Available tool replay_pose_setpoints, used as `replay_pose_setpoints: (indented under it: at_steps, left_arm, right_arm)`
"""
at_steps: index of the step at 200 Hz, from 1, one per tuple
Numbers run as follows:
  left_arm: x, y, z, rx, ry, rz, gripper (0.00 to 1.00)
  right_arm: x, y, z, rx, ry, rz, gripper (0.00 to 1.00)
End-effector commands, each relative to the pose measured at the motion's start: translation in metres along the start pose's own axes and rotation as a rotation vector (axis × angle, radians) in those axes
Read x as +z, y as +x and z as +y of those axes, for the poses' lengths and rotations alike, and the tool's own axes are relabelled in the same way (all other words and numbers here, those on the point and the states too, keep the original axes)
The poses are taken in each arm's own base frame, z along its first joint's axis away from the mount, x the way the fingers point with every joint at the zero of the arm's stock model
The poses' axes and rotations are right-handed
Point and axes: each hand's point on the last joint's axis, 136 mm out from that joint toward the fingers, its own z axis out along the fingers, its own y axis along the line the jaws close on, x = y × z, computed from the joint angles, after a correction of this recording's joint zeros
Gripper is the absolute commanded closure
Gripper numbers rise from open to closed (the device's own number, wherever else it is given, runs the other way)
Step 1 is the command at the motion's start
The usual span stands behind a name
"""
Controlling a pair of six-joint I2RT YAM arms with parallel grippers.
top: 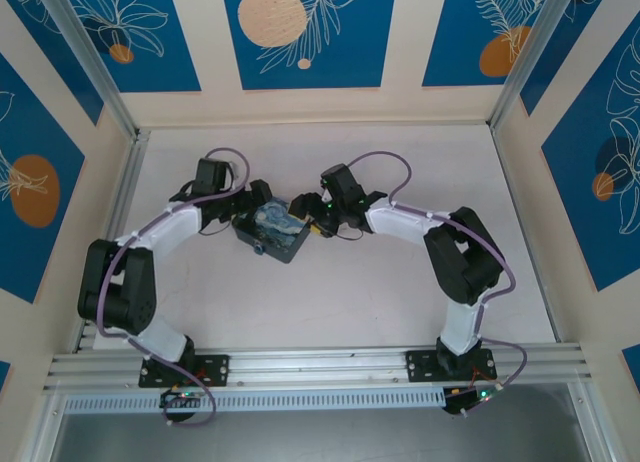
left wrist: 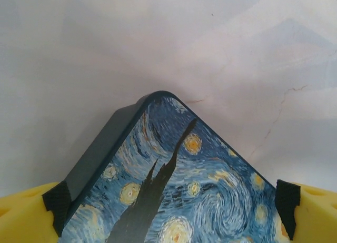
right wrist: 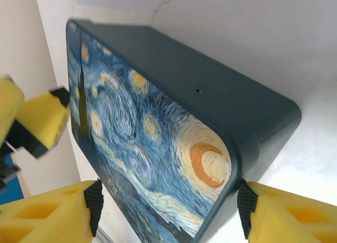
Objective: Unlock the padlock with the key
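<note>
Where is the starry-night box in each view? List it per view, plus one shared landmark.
Top external: box near the picture's centre, slightly left.
Left wrist: box lower centre, one corner pointing up.
Right wrist: box across the centre, tilted, lid showing.
Shared landmark: the lid's dark cypress, in both wrist views.

This is a robot test cell in a lab, not a home or a shop. A left arm [top: 150,244] and a right arm [top: 455,250] are bolted to a metal rail [top: 320,365] at the near edge of a bare white table [top: 330,307]. Pale board walls [top: 400,104] close the table in on three sides, hung with blue panels [top: 330,57] of leaves and orange discs. Slim metal posts [top: 85,57] stand in the back corners. Purple cables [top: 506,272] run along the arms, and a small green light [top: 483,392] glows at one base.
</note>
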Motion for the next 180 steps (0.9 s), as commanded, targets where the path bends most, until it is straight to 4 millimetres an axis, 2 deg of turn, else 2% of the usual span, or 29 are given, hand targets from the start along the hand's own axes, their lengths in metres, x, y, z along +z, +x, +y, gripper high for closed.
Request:
replay_pose_setpoints:
  at_steps: [1, 20, 38, 76, 109, 132, 153, 180]
  left_arm:
    - [-0.011, 0.016, -0.009, -0.080, 0.063, 0.007, 0.00]
    - [-0.016, 0.027, -0.003, -0.122, 0.060, -0.003, 0.00]
    - [-0.020, 0.036, 0.003, -0.153, 0.047, -0.013, 0.00]
    - [-0.022, 0.044, 0.010, -0.166, 0.033, -0.018, 0.00]
    - [-0.022, 0.047, 0.006, -0.168, 0.044, -0.017, 0.00]
    - [-0.022, 0.050, 0.003, -0.167, 0.053, -0.018, 0.00]
    - [-0.022, 0.053, -0.002, -0.160, 0.065, -0.013, 0.00]
    - [-0.024, 0.053, -0.006, -0.152, 0.067, -0.020, 0.00]
  right_arm:
    - [0.005, 0.001, 0.031, -0.023, -0.087, 0.049, 0.30]
    - [0.007, -0.002, 0.030, -0.027, -0.076, 0.059, 0.30]
    - [0.002, -0.006, 0.027, -0.028, -0.071, 0.053, 0.30]
    - [-0.042, -0.031, 0.006, -0.018, -0.044, -0.067, 0.29]
    - [-0.067, -0.044, -0.030, -0.065, 0.150, -0.091, 0.30]
    - [-0.072, -0.048, -0.057, -0.121, 0.328, -0.081, 0.35]
    - [-0.070, -0.048, -0.083, -0.105, 0.459, -0.045, 0.40]
    - [-0.061, -0.046, -0.101, -0.029, 0.533, -0.015, 0.45]
